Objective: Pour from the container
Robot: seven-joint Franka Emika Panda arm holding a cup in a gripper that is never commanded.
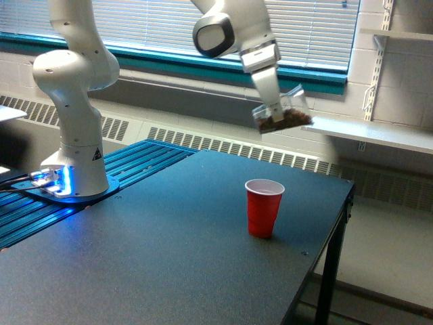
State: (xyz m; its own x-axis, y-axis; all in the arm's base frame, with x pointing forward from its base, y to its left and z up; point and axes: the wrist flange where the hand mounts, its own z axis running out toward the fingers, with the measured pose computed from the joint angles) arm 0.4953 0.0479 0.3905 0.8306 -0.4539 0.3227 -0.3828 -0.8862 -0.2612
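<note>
End effector closed on container (tilted) — above red cup

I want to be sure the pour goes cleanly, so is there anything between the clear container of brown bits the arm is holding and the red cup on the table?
Nothing visible. The container hangs tilted in the gripper, above the red cup, with only open air between them.
</note>
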